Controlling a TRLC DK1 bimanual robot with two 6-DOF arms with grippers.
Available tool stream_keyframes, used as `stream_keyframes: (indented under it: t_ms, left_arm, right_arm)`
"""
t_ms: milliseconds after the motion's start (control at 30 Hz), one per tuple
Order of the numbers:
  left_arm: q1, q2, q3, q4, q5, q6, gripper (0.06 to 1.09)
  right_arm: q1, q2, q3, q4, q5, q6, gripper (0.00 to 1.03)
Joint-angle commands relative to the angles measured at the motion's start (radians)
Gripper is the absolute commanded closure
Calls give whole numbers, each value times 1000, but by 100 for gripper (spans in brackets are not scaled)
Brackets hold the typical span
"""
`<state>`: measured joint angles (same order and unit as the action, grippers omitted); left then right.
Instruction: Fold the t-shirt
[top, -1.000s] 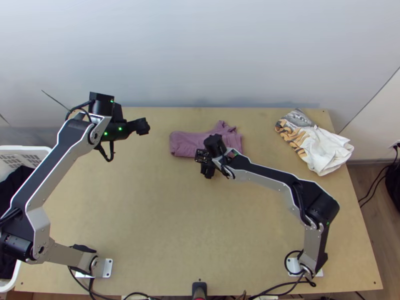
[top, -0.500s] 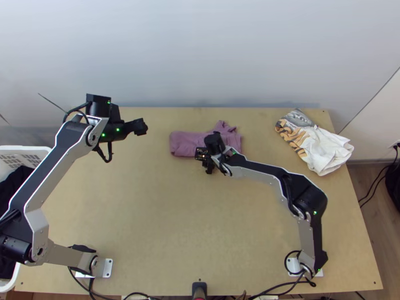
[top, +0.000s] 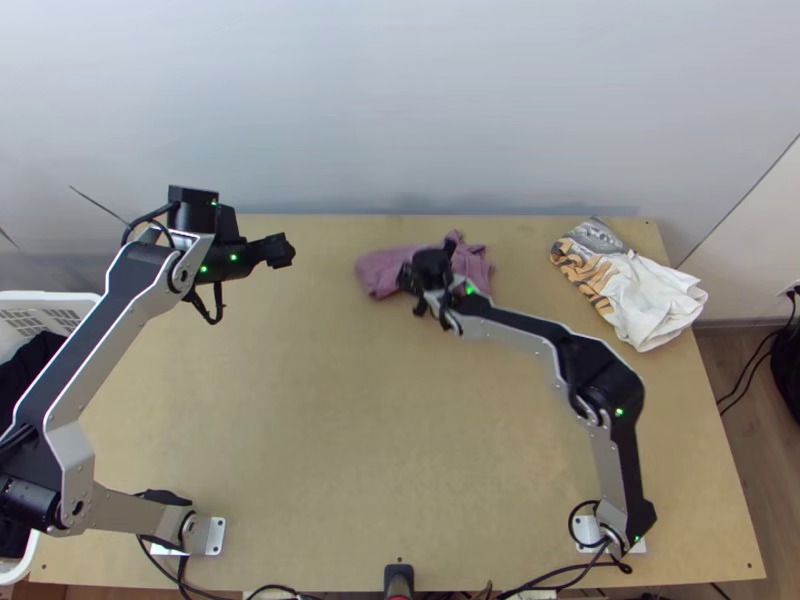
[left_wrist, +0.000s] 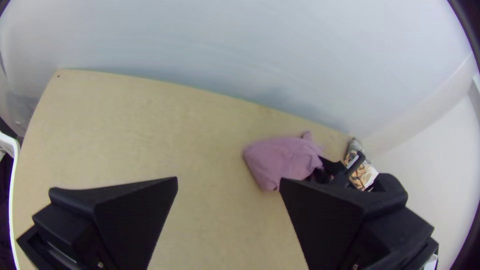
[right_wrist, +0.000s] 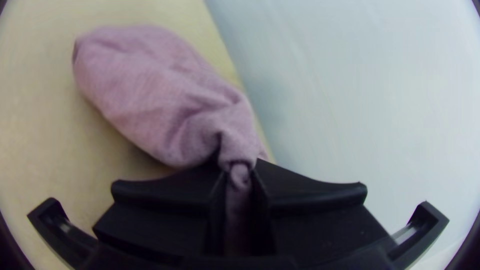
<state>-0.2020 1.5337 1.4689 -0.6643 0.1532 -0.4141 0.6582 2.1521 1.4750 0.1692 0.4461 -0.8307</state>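
Note:
The mauve t-shirt (top: 384, 270) lies bunched near the table's far edge, partly under the right arm's gripper (top: 420, 303). In the right wrist view that gripper (right_wrist: 239, 175) is shut on a gathered pinch of the shirt (right_wrist: 150, 90), the rest of the cloth trailing off from the fingers. The left gripper (top: 284, 251) is held well to the left of the shirt, over the far left of the table. In the left wrist view the left gripper (left_wrist: 228, 185) stands open with nothing between its fingers, and the shirt (left_wrist: 280, 157) lies some way off.
A white cloth with an orange and grey print (top: 640, 290) lies at the table's far right. A white basket (top: 50, 300) with dark cloth stands beyond the left edge. The wall rises behind the table's far edge.
The right gripper has shifted slightly away from the near edge and to the right, dragging the shirt along, and its left end has moved right and bunched. The left arm has barely moved.

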Motion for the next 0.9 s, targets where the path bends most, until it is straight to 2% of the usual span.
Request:
stream_keyframes:
  t_ms: [0,200,467,633,867]
  left_arm:
    - [-14,-12,14,-3,0,-11,10]
    - [-17,-40,21,-24,-3,-11,10]
    - [-10,-99,5,-77,-7,-9,10]
    - [-10,-136,-18,-93,-12,-9,10]
    - [-2,-170,-45,-110,-15,-8,10]
  right_arm:
    - [-35,-78,186,-247,60,232,100]
    - [-77,-192,278,-453,60,378,100]
    - [-192,-411,234,-603,69,527,100]
    - [-348,-563,163,-659,60,530,100]
    - [-712,-678,136,-720,-149,424,100]
